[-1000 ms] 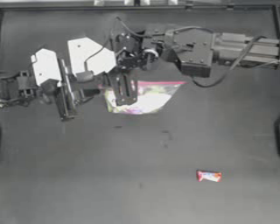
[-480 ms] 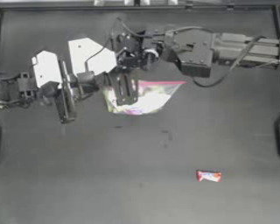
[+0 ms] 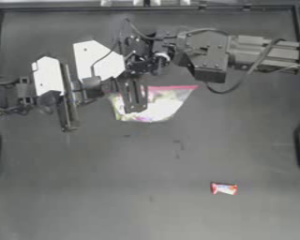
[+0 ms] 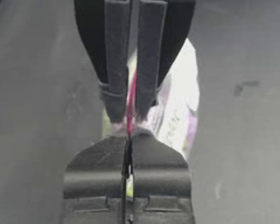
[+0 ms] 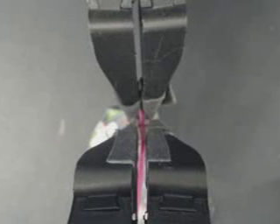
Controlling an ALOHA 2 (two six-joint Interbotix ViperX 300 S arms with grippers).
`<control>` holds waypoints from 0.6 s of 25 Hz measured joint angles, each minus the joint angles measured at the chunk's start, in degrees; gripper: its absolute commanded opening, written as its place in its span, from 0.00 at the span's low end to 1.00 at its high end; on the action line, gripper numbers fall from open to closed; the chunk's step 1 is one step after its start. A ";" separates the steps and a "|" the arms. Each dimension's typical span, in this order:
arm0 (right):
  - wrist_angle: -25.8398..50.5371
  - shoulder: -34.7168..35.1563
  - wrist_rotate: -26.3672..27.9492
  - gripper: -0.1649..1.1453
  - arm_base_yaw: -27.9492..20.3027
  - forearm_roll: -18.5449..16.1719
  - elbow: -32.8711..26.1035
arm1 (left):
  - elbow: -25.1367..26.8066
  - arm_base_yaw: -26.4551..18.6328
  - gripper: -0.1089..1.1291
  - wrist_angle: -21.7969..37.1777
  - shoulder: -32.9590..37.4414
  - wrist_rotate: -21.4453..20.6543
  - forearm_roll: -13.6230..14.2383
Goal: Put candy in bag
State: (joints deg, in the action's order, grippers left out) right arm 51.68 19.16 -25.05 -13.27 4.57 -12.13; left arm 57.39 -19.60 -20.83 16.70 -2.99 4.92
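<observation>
The bag (image 3: 159, 104), clear plastic with a pink top strip and mixed colours inside, hangs at the upper middle of the table. Both grippers hold its left top corner. My left gripper (image 3: 129, 91) reaches in from the left and is shut on the pink strip; in the left wrist view its jaws (image 4: 129, 133) pinch the strip. My right gripper (image 3: 137, 82) comes from the right and above, also shut on the strip (image 5: 141, 127), tip to tip with the left one. The candy (image 3: 224, 188), red-ended with a pale middle, lies alone on the table at the lower right, far from both grippers.
The dark table (image 3: 84, 187) stretches open below the bag, with only the candy on it. Both arms and their cables crowd the upper middle. A raised rim runs along the table's far edge (image 3: 64, 9).
</observation>
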 measured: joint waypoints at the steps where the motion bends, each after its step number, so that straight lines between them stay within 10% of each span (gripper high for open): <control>1: 0.00 -0.09 0.00 0.23 0.00 0.00 0.00 | 0.18 0.09 0.11 0.00 0.35 0.00 0.09; 15: -0.44 -1.58 0.35 0.23 -0.53 0.00 2.72 | 0.97 0.26 0.11 0.09 1.58 0.00 0.18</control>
State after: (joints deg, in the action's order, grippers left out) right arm 51.24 17.58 -24.70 -13.80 4.57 -9.40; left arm 58.36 -19.34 -20.74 18.28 -2.99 5.10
